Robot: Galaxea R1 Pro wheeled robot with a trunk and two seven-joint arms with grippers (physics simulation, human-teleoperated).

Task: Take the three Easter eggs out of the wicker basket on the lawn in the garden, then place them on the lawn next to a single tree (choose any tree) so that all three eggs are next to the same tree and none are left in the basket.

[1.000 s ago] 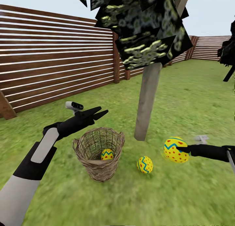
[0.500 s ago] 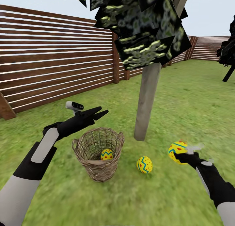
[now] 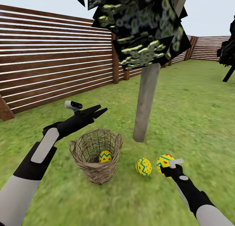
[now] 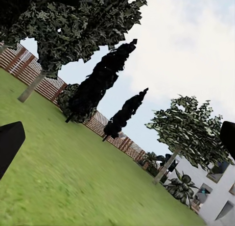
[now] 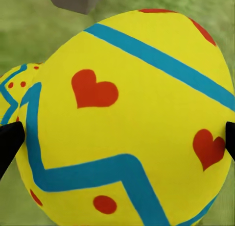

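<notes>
Three eggs total, and we count one gripped egg (image 3: 164,161) clamped between our right gripper's (image 3: 166,167) jaws, one loose egg (image 3: 143,166) lying on the lawn (image 3: 195,115) just beside those jaws, and one last egg (image 3: 105,156) sitting down inside the basket (image 3: 94,154), below and ahead of our left gripper (image 3: 98,111). That one hangs over the basket rim with its jaws parted and nothing between them. There's one pale-trunk tree (image 3: 145,102) just beyond the right jaws.

Risks, we reckon: letting go while the egg sits above the grass could make it roll off or knock its neighbour away from the trunk. Reaching in for the last egg could tip the basket.
</notes>
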